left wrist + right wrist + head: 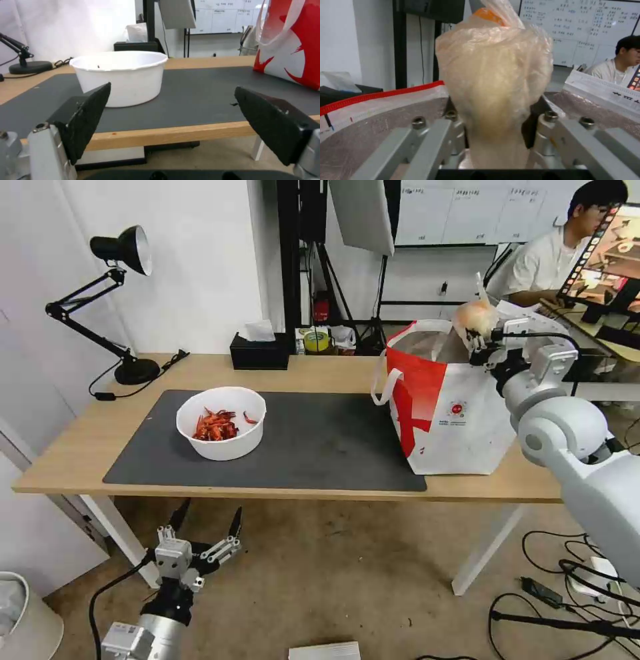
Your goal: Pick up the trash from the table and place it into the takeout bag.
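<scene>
**benchbot_a:** Office-lab backdrop for us today, whiteboard behind, long wood table (313, 373) with the dark mat (320, 440) up front. So where are we on the cleanup?

**wheels_b:** Starting at the fingers: our right gripper (477, 339) is clamped around the beige plastic-wrapped ball (475, 317), held right over the open mouth of the takeout bag (453, 420). From the right wrist cam the wrap (493, 75) bulges up between the jaws with the foil lining (363, 140) just underneath. Not dropped yet.

**benchbot_a:** And our left side?

**wheels_b:** Left gripper (207, 521) hovers in front of the table's front edge, above table height, fingers (85, 117) spread wide, nothing in them, facing the white bowl (120, 76).

**benchbot_a:** So what's left?

**wheels_b:** We'd say we're well along. That bowl of red crayfish shells (215, 425) sits on the mat, untouched, well apart from the bag. We can't see what's inside the bag, so whatever's already in there is a guess.
</scene>
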Available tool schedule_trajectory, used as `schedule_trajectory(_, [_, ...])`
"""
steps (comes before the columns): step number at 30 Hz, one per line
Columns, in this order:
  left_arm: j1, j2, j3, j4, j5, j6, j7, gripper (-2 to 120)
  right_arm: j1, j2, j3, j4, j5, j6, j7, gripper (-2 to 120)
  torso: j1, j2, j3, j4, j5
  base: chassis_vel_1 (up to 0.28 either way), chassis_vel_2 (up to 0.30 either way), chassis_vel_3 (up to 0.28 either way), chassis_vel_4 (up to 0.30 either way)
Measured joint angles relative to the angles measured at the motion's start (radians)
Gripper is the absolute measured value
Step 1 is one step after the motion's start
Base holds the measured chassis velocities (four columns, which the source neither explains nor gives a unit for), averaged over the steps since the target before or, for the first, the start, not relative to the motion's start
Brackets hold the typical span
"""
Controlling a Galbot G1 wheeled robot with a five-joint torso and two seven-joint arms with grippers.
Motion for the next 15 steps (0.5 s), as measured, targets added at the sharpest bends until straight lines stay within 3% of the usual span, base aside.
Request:
schedule_trajectory(7, [-0.009,0.004,0.013,0.027,0.016,-0.004,0.000,100,-0.001,-0.008,-0.002,0.002,-0.006,0.000,0.000,64,0.000,0.000,0.000,0.0000,0.0000,0.000,0.000,0.000,0.000])
schedule_trajectory(15, [-0.020,0.003,0.022,0.036,0.016,-0.004,0.000,100,-0.010,-0.009,-0.001,-0.001,-0.008,-0.002,0.000,89,0.000,0.000,0.000,0.0000,0.0000,0.000,0.000,0.000,0.000])
